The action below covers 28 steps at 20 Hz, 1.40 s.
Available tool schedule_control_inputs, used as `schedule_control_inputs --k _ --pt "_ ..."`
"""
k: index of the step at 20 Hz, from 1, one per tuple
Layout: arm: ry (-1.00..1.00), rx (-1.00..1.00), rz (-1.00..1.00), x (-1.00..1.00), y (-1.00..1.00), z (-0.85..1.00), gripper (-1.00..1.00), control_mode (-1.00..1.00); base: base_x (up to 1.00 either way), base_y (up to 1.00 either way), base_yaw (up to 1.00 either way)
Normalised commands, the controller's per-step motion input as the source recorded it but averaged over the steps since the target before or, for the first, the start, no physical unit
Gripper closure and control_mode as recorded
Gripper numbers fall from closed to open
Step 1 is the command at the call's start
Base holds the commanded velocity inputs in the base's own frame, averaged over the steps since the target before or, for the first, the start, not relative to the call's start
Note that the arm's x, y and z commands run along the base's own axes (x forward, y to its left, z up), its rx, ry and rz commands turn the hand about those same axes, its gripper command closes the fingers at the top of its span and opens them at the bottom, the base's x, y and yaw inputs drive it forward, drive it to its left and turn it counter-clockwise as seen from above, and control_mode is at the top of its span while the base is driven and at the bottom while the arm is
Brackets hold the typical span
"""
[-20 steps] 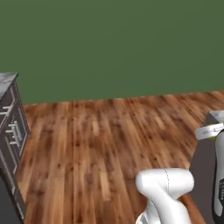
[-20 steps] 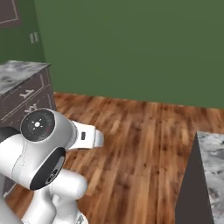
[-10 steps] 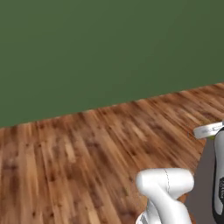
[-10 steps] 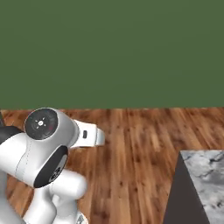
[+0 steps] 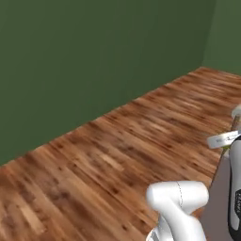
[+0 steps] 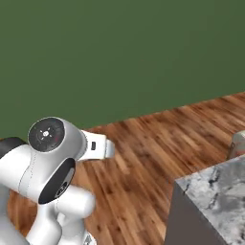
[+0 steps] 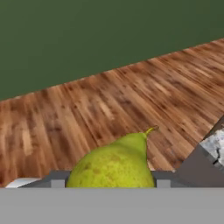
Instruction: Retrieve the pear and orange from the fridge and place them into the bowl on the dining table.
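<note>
Pear: yellow-green, brown-speckled, short stem pointing up and to the right. It sits low in the hand view, directly between the gripper fingers, whose grey parts show on either side of it at its base. The jaws stand part-way apart, closed against the fruit, which hangs above the floor.

Dining table: grey-white marbled top with a dark side panel, at lower right of the right base view; one corner also shows at the right edge of the hand view, beside the pear and apart from it.

Floor: reddish-brown wood planks, running to the wall.

Wall: plain dark green, behind the floor.

Arm: white, dark joints, at lower left of the right base view.
</note>
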Motion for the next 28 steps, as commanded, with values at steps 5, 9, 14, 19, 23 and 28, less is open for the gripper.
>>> schedule_control_inputs --k 5,9,14,19,23,28 --pt "0.0 0.0 0.0 0.0 0.0 0.0 1.0 1.0 1.0 0.3 -0.67" --pt "0.0 0.0 0.0 0.0 0.0 0.0 1.0 1.0 1.0 0.44 -0.69" --pt "0.0 0.0 0.0 0.0 0.0 0.0 1.0 1.0 1.0 0.5 -0.7" --pt "0.0 0.0 0.0 0.0 0.0 0.0 1.0 1.0 0.51 0.06 -0.75" --pt "0.0 0.0 0.0 0.0 0.0 0.0 1.0 1.0 0.02 -0.01 -0.75" --pt "0.0 0.0 0.0 0.0 0.0 0.0 1.0 1.0 0.08 0.09 -0.72"
